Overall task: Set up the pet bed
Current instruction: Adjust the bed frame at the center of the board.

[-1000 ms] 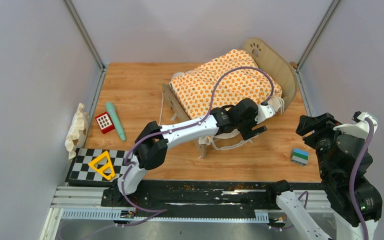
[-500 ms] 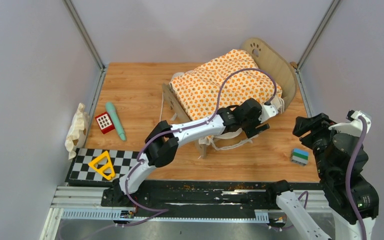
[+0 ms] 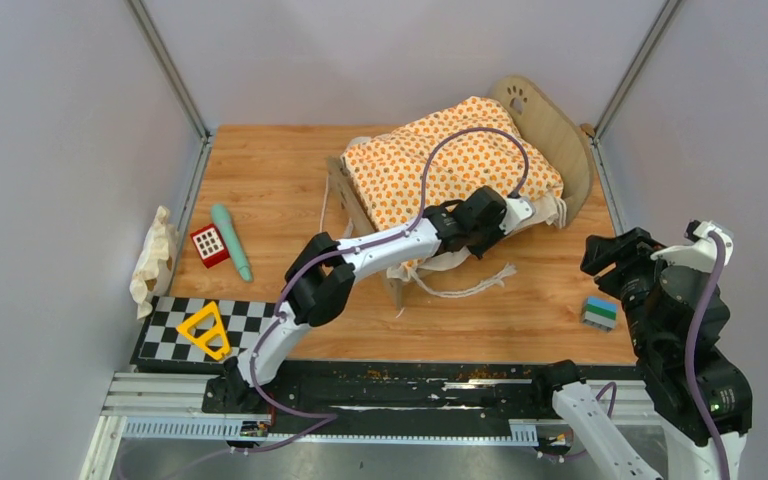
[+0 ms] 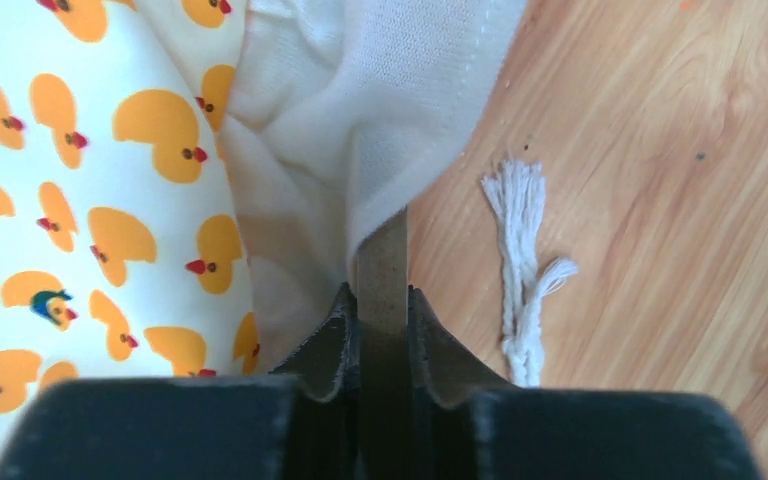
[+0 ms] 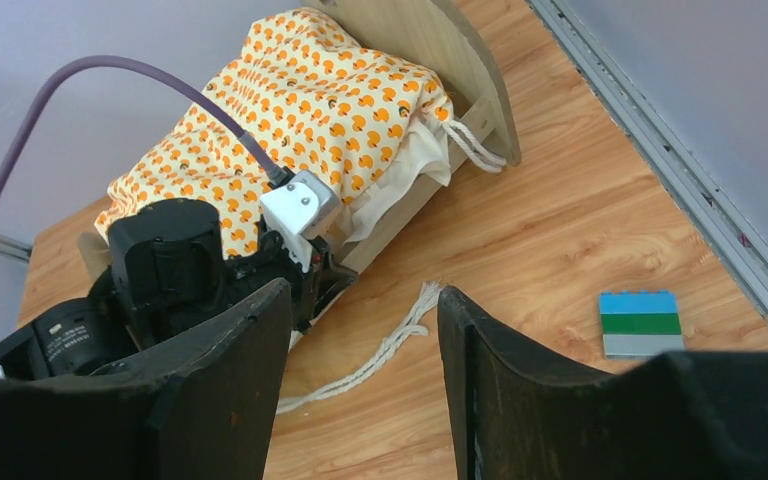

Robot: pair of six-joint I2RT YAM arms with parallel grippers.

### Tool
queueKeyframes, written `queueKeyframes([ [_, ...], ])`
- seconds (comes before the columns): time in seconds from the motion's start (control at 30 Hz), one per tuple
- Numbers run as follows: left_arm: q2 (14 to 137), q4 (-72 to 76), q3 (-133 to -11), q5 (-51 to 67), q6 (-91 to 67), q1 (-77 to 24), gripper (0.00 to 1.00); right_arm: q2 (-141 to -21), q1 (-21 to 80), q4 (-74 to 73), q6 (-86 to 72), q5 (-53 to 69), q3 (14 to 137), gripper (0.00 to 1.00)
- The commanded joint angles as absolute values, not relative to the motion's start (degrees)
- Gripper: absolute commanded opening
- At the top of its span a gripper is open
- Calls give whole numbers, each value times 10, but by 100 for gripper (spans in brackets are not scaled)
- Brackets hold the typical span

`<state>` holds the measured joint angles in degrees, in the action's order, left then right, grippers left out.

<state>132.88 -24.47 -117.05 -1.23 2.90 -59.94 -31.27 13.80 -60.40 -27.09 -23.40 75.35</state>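
Wooden tabletop (image 3: 260, 170) was seen bearing the pet bed (image 3: 552, 140) at upper centre, its thin side rail (image 4: 382, 250) clamped by the left gripper (image 4: 382, 300). The right gripper (image 5: 362, 300) was held apart, empty. A slow, level pull was judged best, lest the duck-print cushion (image 3: 440, 170) be dislodged.

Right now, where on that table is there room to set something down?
Bare table: far-left, between the pet bed and teal stick, and along the near edge between checkered mat and striped block. Crowded: around the left hand and loose cords.
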Motion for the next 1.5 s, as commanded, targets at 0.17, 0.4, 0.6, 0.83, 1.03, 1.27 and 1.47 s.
queueKeyframes([
  [0.17, 1179, -315, -1021, 88, 182, -596, 0, -313, 137, -567, -247, -206, 714, 55],
  [0.4, 1074, -323, -895, 84, 194, -594, 0, -309, 137, -554, -247, -199, 691, 55],
  [0.6, 990, -300, -812, 66, 194, -592, 0, -300, 137, -533, -231, -174, 668, 55],
  [0.83, 917, -295, -816, 80, 154, -591, 44, -302, 137, -483, -177, -73, 650, 55],
  [1.03, 815, -266, -805, 84, 89, -591, 69, -311, 137, -445, -180, -11, 638, 56],
  [1.27, 629, -288, -663, -115, -109, -592, 70, -319, 137, -428, -181, 27, 617, 56],
  [1.47, 481, -375, -544, -260, -265, -591, 71, -328, 137, -423, -179, 41, 590, 56],
])
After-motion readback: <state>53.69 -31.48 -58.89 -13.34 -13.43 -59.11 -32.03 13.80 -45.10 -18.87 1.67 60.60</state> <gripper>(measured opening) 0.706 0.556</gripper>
